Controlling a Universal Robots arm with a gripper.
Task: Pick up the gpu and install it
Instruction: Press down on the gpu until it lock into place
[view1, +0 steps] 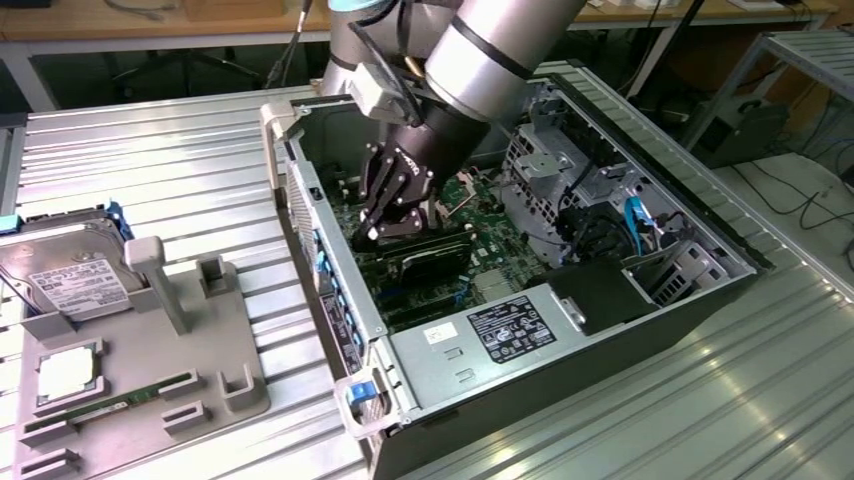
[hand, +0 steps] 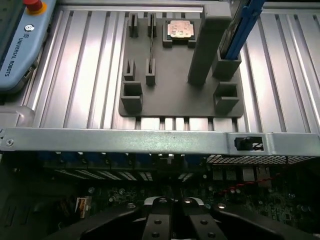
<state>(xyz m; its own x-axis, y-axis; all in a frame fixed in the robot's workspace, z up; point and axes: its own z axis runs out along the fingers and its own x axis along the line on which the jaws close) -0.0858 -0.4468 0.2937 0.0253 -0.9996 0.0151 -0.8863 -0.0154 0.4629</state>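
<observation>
Gripper (view1: 378, 228) fully closed, down inside the computer case (view1: 400, 372), pressing the gpu (view1: 430, 255) at its 10 o'clock, probably seating it.

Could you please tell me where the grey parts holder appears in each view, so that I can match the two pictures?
Exterior view: the grey parts holder lies on the ribbed table at the exterior view's left, beside the open computer case.
Wrist view: the holder lies on the table just beyond the case's metal rim.
Shared landmark: the square processor chip resting on the holder.
</observation>
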